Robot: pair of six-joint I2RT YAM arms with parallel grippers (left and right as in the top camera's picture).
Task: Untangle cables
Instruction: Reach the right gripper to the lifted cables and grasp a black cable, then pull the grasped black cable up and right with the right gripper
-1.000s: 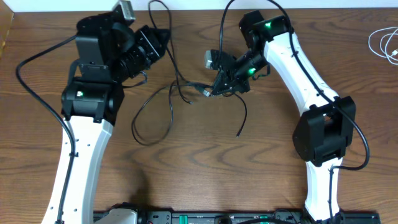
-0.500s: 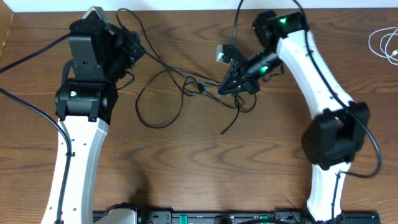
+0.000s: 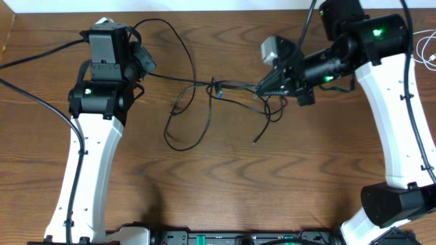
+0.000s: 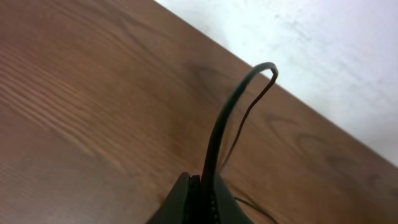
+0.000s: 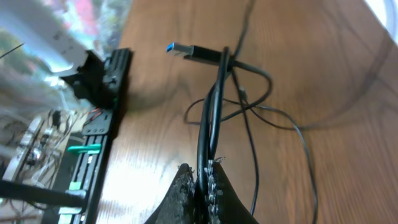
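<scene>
Seen from above, two white-and-black robot arms are reaching over a brown counter [image 3: 225, 184] with a pronounced wood grain. The black cables [image 3: 204, 102] are held up between them over the counter. They are thin, limp and smooth, far finer than either tool.

The left tool [image 3: 139, 60] is pressing its fingers together on one black strand. In its wrist view that strand is rising from the fingertips, arching over and bending sharply back down. The right tool [image 3: 264, 86] is also clamped tight, on what looks like a doubled run of black cord. A flat metal USB plug [image 5: 186, 50] with a blue insert is sticking out just beyond the tool in its wrist view.

Between the two tools the strands are crossing in a small knot [image 3: 216, 88]. A wide slack loop [image 3: 187, 129] is drooping from it toward the near side. A white cord [image 3: 424, 51] is coiling at the far right edge, well apart from the tangle.

The step in hand appears to be drawing the two held strands apart to open the knot. Doing it well probably means pulling slowly and level. The knot needs watching: if it is cinching rather than loosening, giving back slack is wiser than hauling harder. Lifting slightly may help the loop slide free, since such light cords snag easily on plug ends.
</scene>
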